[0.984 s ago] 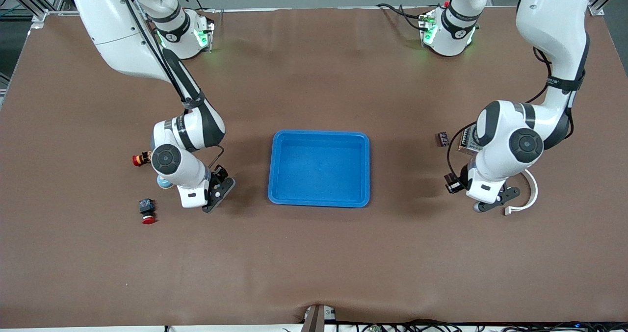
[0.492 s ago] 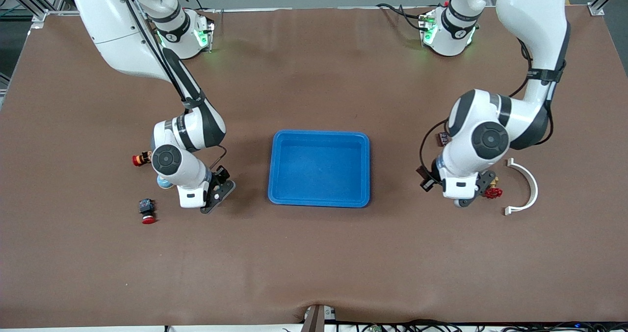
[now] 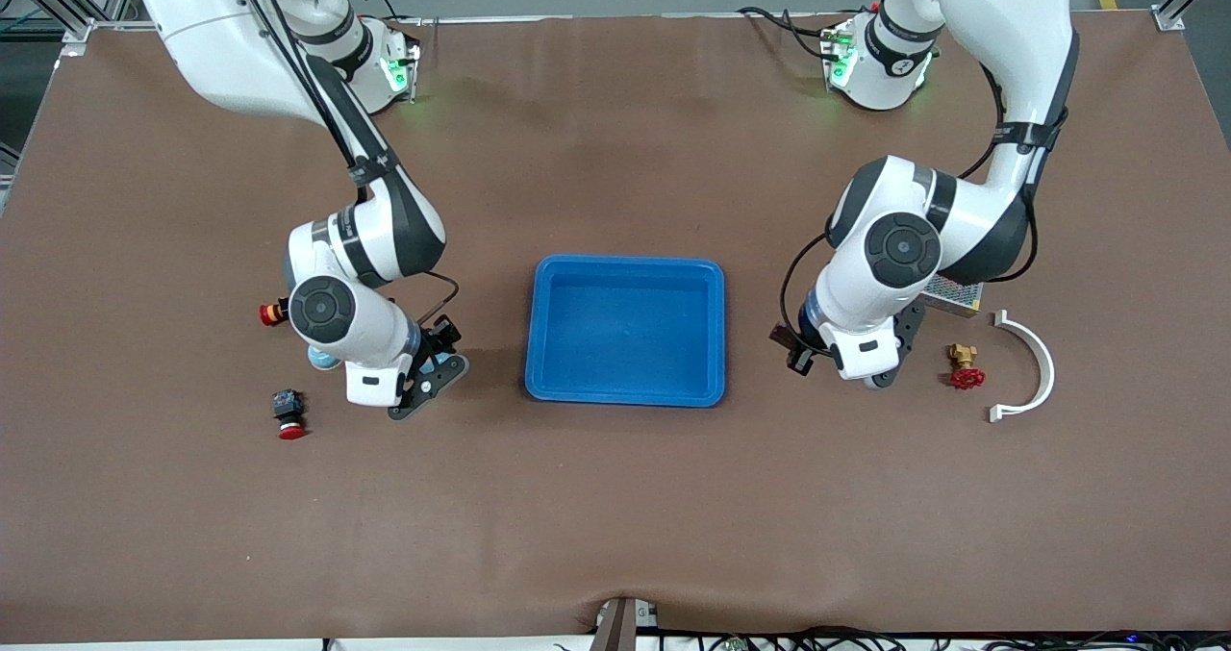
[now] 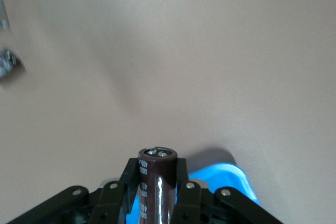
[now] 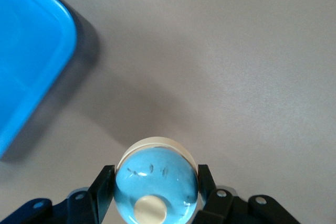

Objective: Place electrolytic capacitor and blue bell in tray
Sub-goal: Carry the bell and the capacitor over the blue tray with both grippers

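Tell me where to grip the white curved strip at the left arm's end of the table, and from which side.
Probably the middle of the white curved strip, from straight above. It lies on the table as an open half ring with bent ends; its thin wall there suits one finger inside the curve, one outside.

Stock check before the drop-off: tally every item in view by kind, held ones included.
Tray: 1
Blue bell, in right hand: 1
Electrolytic capacitor, in left hand: 1
Red-capped buttons: 2
Red-handled brass valve: 1
White curved clip: 1
Metal box, partly under the left arm: 1
Light-blue dome, on the table by the right arm: 1
Total: 9
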Controlling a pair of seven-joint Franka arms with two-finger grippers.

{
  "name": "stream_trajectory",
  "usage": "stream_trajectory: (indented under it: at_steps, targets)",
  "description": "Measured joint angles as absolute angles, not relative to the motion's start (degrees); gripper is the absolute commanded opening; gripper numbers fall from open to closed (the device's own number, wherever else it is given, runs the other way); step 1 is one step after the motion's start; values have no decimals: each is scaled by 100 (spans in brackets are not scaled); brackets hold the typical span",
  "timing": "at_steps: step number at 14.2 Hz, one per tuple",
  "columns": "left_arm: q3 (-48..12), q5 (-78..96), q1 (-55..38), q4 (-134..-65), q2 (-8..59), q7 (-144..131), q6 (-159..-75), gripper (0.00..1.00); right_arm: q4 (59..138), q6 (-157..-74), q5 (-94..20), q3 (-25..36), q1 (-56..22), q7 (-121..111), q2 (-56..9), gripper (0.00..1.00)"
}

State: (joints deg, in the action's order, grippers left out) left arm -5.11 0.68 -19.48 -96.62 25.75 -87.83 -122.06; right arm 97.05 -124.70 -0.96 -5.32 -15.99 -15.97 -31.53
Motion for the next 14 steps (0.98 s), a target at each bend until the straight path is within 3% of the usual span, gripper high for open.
stream_trajectory:
  at_steps: [6, 14]
  targets:
    - [-517, 264, -2322, -9232, 3020, -10490, -12692, 0, 9705, -12502, -99, -1127, -1821, 717, -3094, 50]
    - [-511, 263, -2758, -9201, 3331, -12061, -13283, 0, 9917, -13057, -99, -1169, -2732, 2749, -3103, 50]
